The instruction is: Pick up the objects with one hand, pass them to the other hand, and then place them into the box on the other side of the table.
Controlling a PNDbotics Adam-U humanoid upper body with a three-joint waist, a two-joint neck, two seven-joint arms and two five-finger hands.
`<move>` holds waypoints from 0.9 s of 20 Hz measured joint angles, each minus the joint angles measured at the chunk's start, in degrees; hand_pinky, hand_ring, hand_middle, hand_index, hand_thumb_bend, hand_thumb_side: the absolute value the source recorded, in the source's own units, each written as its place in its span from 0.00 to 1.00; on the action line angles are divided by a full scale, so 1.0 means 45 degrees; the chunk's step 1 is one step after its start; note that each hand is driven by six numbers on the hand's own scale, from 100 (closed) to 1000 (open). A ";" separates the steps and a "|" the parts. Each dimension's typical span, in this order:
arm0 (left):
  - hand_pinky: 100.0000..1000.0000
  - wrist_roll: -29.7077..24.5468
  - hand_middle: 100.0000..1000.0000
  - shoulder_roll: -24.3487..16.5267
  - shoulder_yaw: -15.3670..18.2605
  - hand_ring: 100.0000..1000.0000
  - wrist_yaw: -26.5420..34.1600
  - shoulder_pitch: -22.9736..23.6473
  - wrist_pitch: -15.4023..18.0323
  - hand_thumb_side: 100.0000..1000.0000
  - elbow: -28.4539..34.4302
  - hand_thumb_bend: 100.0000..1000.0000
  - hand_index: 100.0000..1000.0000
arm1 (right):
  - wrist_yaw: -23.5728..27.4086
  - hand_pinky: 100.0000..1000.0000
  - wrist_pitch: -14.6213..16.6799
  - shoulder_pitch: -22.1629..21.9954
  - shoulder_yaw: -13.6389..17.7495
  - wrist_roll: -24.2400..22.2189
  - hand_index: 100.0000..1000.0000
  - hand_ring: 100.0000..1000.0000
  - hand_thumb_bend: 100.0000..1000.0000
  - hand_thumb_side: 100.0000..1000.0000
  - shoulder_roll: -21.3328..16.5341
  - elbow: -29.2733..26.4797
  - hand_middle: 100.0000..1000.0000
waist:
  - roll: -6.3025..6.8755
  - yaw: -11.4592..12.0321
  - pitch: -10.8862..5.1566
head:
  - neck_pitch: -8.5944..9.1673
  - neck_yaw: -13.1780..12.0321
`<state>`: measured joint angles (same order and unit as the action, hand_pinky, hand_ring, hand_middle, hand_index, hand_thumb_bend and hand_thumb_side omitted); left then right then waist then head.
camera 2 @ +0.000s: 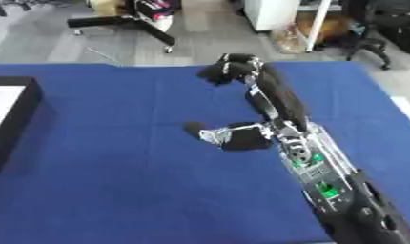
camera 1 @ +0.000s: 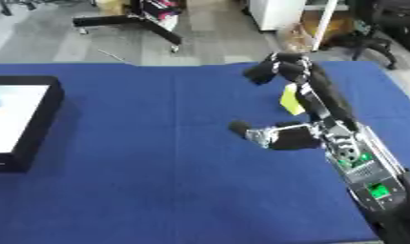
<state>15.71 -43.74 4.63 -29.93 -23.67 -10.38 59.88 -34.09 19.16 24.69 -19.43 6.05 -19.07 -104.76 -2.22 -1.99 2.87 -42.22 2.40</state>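
A small yellow thing [camera 1: 289, 100] shows on the blue table at the right, just inside the fingers of my right hand [camera 1: 296, 136]. The hand comes in from the lower right. Its fingers [camera 1: 279, 69] reach far over the table with their tips bent, and the thumb [camera 1: 240, 128] sticks out to the left, well apart from them. I cannot tell whether the fingers touch the yellow thing. In the right eye view the fingers hide it almost wholly. A black box [camera 1: 43, 112] with a white inside stands at the table's left edge. My left hand is out of sight.
The blue cloth table [camera 1: 158, 157] spans both views, and its far edge [camera 1: 158, 65] runs just behind the fingertips. Beyond it on the grey floor stand a black wheeled stand base [camera 1: 129, 21], a white cabinet [camera 1: 275, 12] and a black office chair [camera 1: 384, 28].
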 measured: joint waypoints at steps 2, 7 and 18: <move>0.49 0.0054 0.31 0.0093 -0.0072 0.44 0.0304 -0.0009 0.0171 0.28 0.0104 0.58 0.52 | 0.0000 0.47 0.0000 0.0000 0.0002 0.0000 0.67 0.49 0.50 0.28 0.0000 0.0030 0.48 | 0.0003 -0.0004 0.0000 | -0.0001 -0.0013; 0.55 -0.0341 0.49 0.0311 -0.0234 0.58 0.1717 0.0125 0.1030 0.41 0.1391 0.65 0.67 | -0.0096 0.47 -0.0053 -0.0007 0.0120 0.0057 0.68 0.50 0.51 0.28 0.0000 0.0060 0.48 | 0.0003 -0.0010 0.0000 | -0.0004 -0.0008; 0.59 -0.2292 0.66 0.1713 -0.1128 0.68 0.5590 0.0863 0.2800 0.49 0.7266 0.64 0.75 | 0.0349 0.51 -0.1935 0.0499 0.1411 0.0232 0.84 0.57 0.62 0.22 -0.0326 0.2328 0.63 | -0.0009 -0.0034 0.0000 | -0.0011 0.0025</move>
<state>5.40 -36.03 -0.44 -4.77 -19.79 2.22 92.57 -32.51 10.45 26.94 -13.08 7.10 -20.54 -94.29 -2.26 -2.14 2.87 -42.27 2.51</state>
